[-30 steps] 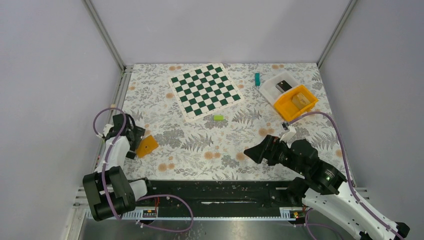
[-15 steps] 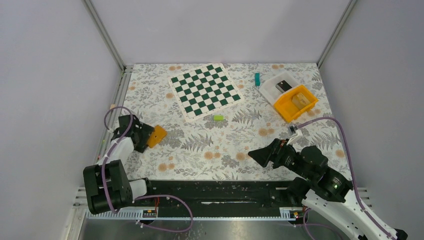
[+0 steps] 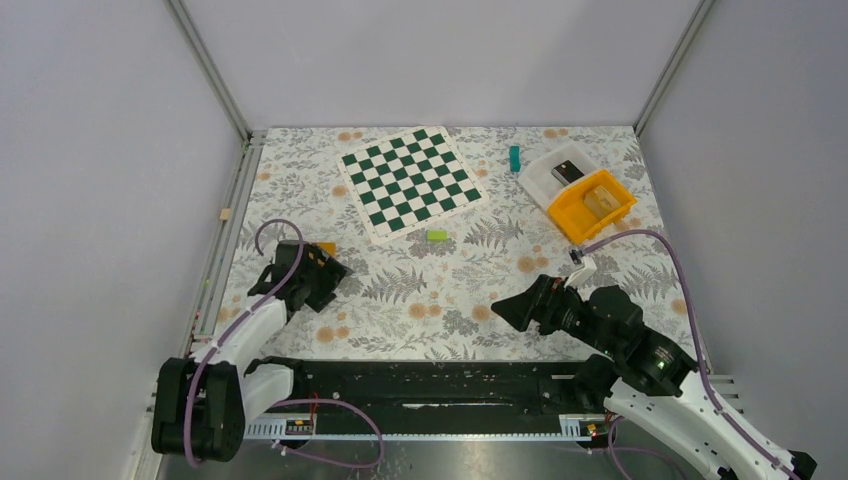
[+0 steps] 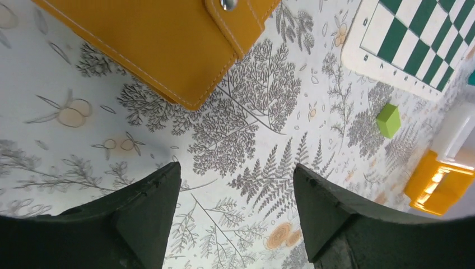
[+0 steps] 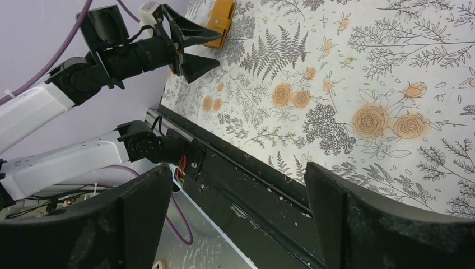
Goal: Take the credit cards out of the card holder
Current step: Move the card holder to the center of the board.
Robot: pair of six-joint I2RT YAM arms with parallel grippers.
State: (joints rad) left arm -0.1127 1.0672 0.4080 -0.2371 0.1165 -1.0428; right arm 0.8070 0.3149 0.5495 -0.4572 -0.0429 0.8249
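The card holder is a flat orange wallet lying shut on the floral table, its snap tab fastened. In the top view only a sliver of the card holder shows past my left gripper. My left gripper hovers just short of the holder's near corner, open, with only tablecloth between its fingers. My right gripper hangs open near the front edge at centre-right, far from the holder. In its own view the right gripper holds nothing. The credit cards are out of view.
A green block lies mid-table below the chessboard. A teal block, a white tray and an orange bin stand at the back right. The black rail runs along the near edge.
My left gripper swung from the table's left edge toward the centre, its jaws narrowing somewhat. The card holder shifted right and farther back with it. The right arm barely moved.
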